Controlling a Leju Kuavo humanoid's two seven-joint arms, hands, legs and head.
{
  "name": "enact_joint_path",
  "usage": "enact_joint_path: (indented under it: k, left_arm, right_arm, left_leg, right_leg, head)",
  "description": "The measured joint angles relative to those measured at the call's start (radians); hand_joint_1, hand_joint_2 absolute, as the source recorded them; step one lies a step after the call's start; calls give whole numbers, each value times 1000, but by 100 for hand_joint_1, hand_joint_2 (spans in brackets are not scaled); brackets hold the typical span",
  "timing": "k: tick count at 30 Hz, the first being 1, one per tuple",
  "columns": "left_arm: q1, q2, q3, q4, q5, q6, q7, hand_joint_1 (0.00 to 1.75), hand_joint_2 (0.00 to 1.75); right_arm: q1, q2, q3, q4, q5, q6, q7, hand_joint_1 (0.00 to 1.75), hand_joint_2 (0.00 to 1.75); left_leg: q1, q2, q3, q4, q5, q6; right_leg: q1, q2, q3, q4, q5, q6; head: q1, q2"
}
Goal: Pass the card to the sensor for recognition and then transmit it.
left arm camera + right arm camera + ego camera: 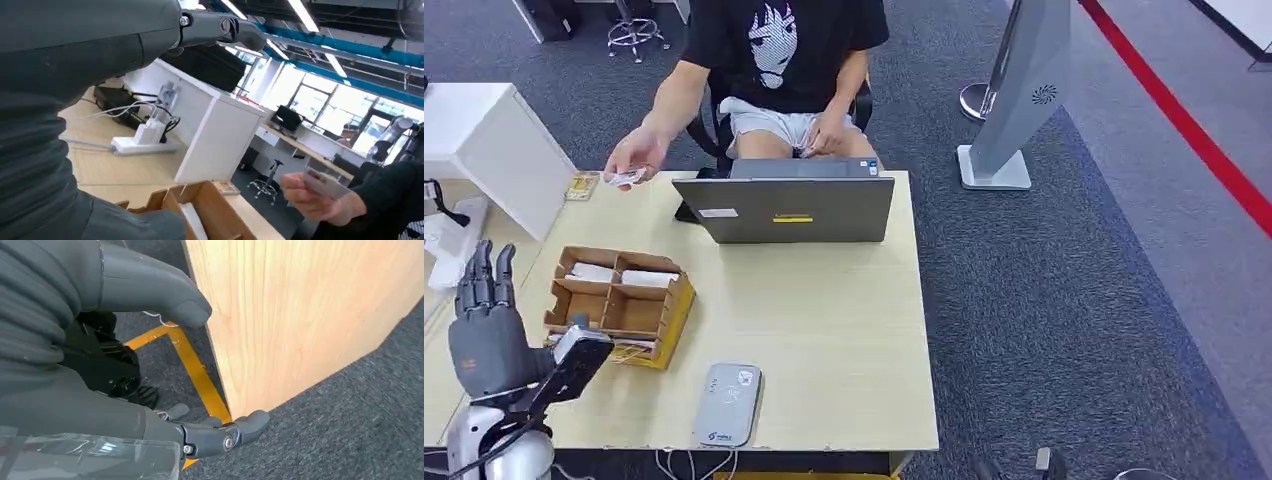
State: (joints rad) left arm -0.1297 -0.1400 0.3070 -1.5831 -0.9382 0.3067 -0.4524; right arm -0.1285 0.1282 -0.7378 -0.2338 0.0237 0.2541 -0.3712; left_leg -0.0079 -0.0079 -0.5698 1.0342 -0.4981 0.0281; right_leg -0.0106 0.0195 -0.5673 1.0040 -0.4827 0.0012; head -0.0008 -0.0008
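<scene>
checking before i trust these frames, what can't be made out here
- Card in the person's hand: print too small in head view, blurred in left wrist view.
- Cardboard organizer: near-left corner hidden by the left hand and its wrist camera.
- Sensor pad: markings too small.
- Right hand: hangs beside the table; its palm is hidden.

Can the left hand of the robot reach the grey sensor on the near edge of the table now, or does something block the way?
Probably yes. The left hand is raised, open and empty beside the cardboard box. The sensor lies flat on bare table to its right, with nothing between them.
</scene>
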Motion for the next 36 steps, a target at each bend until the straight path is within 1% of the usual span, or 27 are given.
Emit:
enact_joint_path:
  k: [8, 13, 14, 15, 18, 21, 24, 32, 36]
  left_arm:
    - [-101, 74, -114, 106, -216, 44, 89, 0, 175]
    - [-150, 119, -188, 169, -352, 85, 147, 0, 175]
    - [-159, 126, -201, 178, -377, 93, 158, 120, 175]
    - [-169, 134, -215, 188, -399, 103, 170, 175, 175]
    - [-189, 156, -249, 210, -482, 135, 213, 175, 175]
    - [-196, 166, -264, 219, -511, 154, 232, 175, 175]
    - [-197, 174, -273, 225, -512, 155, 234, 175, 175]
    - [-197, 173, -275, 227, -500, 168, 230, 175, 175]
    - [-176, 163, -275, 214, -468, 173, 202, 175, 175]
  right_arm:
    - [-19, 4, 19, 0, 41, -13, 14, 0, 175]
    - [-26, 8, 26, 0, 69, -21, 18, 0, 175]
    - [-27, 8, 26, 0, 73, -23, 20, 0, 175]
    - [-28, 8, 26, 0, 76, -24, 22, 0, 175]
    - [-29, 8, 27, 0, 93, -27, 26, 0, 175]
    - [-29, 8, 27, 0, 99, -31, 26, 0, 175]
    - [-29, 8, 27, 0, 102, -37, 26, 0, 175]
    - [-28, 8, 26, 0, 103, -44, 25, 0, 175]
    - [-27, 8, 26, 0, 99, -45, 19, 0, 175]
  left_leg:
    - [0, 0, 0, 0, 0, 0]
    - [0, 0, 0, 0, 0, -1]
    - [0, 0, 0, 0, 0, -1]
    - [0, 0, 0, 0, 0, -1]
    - [0, 0, 0, 0, 0, -1]
    - [0, 0, 0, 0, 0, -1]
    - [0, 0, 0, 0, 0, -1]
    - [0, 0, 0, 0, 0, -1]
    - [0, 0, 0, 0, 0, -1]
  right_leg:
    - [0, 0, 0, 0, 0, 0]
    - [0, 1, 0, 0, 0, 0]
    - [0, 1, 0, 0, 0, 0]
    - [0, 1, 0, 0, 0, 0]
    - [0, 1, 0, 0, 0, 0]
    - [0, 1, 0, 0, 0, 0]
    - [0, 1, 0, 0, 0, 0]
    - [0, 1, 0, 0, 0, 0]
    - [0, 1, 0, 0, 0, 0]
  head:
    - [0, 0]
    - [0, 0]
    - [0, 0]
    - [0, 0]
    - [0, 0]
    - [0, 0]
    - [0, 0]
    - [0, 0]
    - [0, 0]
